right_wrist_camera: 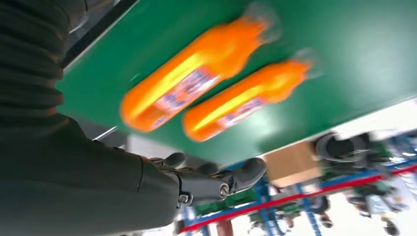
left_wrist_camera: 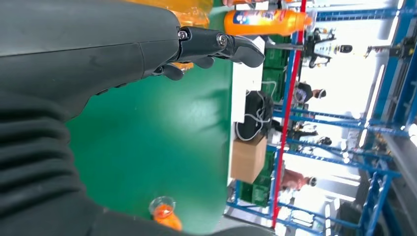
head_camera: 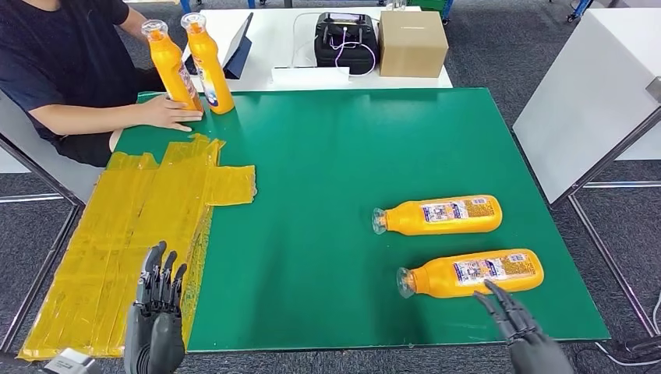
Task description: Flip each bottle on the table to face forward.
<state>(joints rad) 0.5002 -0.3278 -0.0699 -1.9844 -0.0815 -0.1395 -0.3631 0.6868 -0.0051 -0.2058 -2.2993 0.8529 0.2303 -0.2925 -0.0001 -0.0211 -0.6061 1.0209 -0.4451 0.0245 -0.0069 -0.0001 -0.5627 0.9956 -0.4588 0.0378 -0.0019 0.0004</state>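
**Right hand nears the first lying bottle**

Head view: two orange bottles lie on their sides on the green table (head_camera: 327,156), towards the robot's right, caps pointing left and labels up. The near bottle (head_camera: 471,273) lies just in front of the right hand (head_camera: 518,323), whose fingers are stretched out and apart, tips well above the table and not touching the bottle. It holds nothing. The far bottle (head_camera: 440,215) lies just beyond, roughly parallel and apart from the first. The left hand (head_camera: 160,300) hovers well above the yellow sheet (head_camera: 148,226) on the table's left, fingers straight, close together, holding nothing. At the far left corner a person (head_camera: 62,62) steadies two upright bottles (head_camera: 191,66) with a hand.

Left wrist view: the left hand (left_wrist_camera: 147,54) reaches over bare green, fingers extended, nothing in them. One of the upright bottles (left_wrist_camera: 265,22) shows at the table's far side.

Right wrist view: the picture is blurred. The two lying bottles, near bottle (right_wrist_camera: 192,81) and far bottle (right_wrist_camera: 246,101), lie side by side on the green; the right hand (right_wrist_camera: 206,182) is off the table edge, fingers loosely extended, with nothing in its grasp.

The step in hand seems to be the approach to the near bottle. The next move probably calls for the right hand to close around its body, then turn it to face forward without nudging the far bottle.
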